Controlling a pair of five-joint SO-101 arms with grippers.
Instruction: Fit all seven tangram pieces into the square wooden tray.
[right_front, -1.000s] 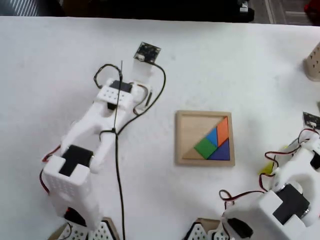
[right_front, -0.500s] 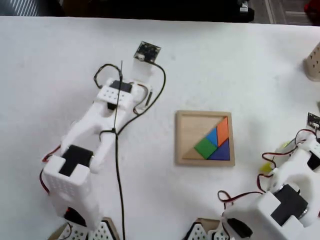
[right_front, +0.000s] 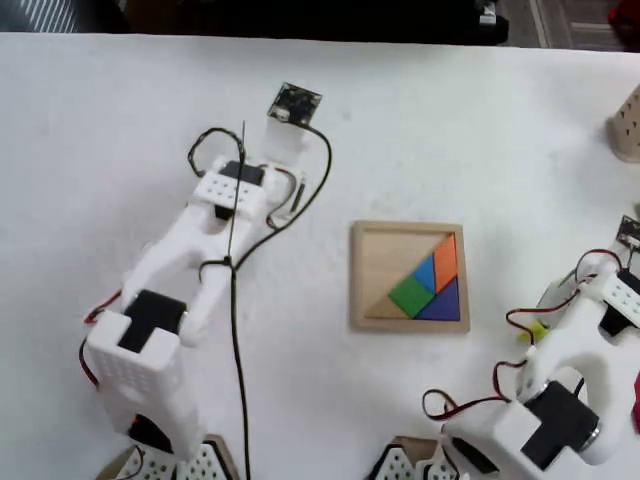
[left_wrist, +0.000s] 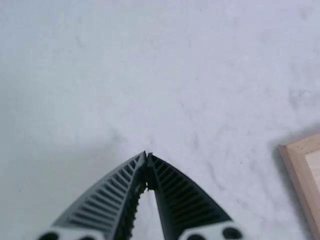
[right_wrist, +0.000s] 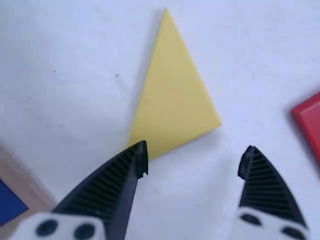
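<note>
Just right of the tray (right_front: 355, 275) | yellow triangle (right_wrist: 172, 95) lies flat | right gripper (right_wrist: 195, 152) wide open, empty, over it | left gripper (left_wrist: 146, 159) closed, empty | tray holds 5 pieces (right_front: 432, 280) | step: picking triangle | next: descend, straddle, close.

No text, number or sign can be read. Nothing legible is carried by the wooden tray (right_front: 385, 258), nor by the small dark board (right_front: 296, 103) lying beyond the tray's far left corner.
</note>
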